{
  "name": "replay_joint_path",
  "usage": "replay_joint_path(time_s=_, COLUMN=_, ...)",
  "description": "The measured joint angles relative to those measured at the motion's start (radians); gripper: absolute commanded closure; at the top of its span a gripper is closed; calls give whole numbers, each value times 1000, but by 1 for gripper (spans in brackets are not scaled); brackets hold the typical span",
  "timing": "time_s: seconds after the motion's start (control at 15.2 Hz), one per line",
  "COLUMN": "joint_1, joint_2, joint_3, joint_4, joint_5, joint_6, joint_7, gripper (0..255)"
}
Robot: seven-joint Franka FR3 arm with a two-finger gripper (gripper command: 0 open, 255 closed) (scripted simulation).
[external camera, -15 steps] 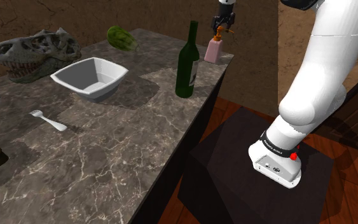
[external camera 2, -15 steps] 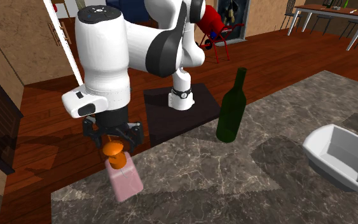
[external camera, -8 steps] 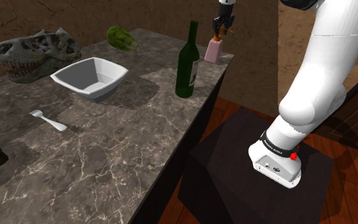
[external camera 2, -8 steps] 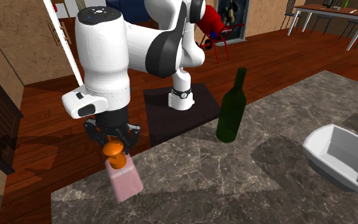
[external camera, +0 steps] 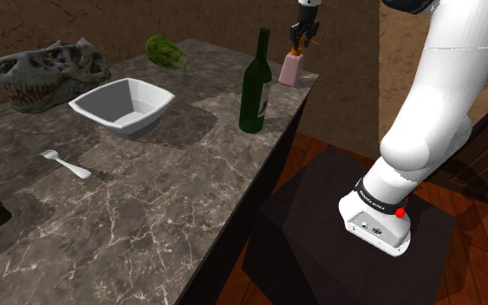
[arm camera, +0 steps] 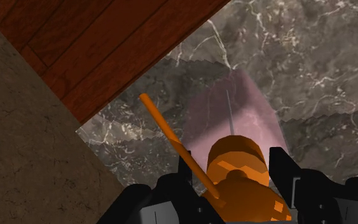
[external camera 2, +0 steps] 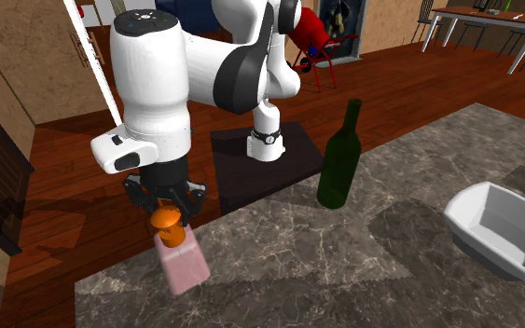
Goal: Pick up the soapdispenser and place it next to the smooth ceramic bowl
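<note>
Marble counter (external camera: 146, 199): pink soap dispenser (external camera: 290, 70), white bowl (external camera: 144, 116).

A home: marble counter (external camera: 146, 199), wooden floor (external camera 2: 409, 84), distant dining table (external camera 2: 490, 18).

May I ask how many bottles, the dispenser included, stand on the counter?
2: the green bottle near the counter's edge; the pink dispenser at its corner, the hand clasping its pump. None seems hidden.
</note>
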Motion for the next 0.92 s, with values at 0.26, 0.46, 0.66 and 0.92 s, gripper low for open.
replay_joint_path(time_s=0.26, joint_1=0, joint_2=-2, joint_3=0, joint_4=26, joint_5=0, joint_6=-28, joint_7=-1, gripper=255)
replay_joint_path(time_s=0.46, joint_1=-1, joint_2=-4, joint_3=-1, joint_4=62, joint_5=0, joint_6=-65, joint_7=-5, gripper=255)
replay_joint_path(time_s=0.66, joint_1=-3, joint_2=-2, joint_3=-2, joint_4=102, joint_5=2, joint_6=-103, joint_7=-9, gripper=255)
replay_joint_path(time_s=0.92, joint_1=-5, joint_2=2, joint_3=-2, joint_4=164, joint_5=4, joint_6=-160, joint_7=-14, gripper=255)
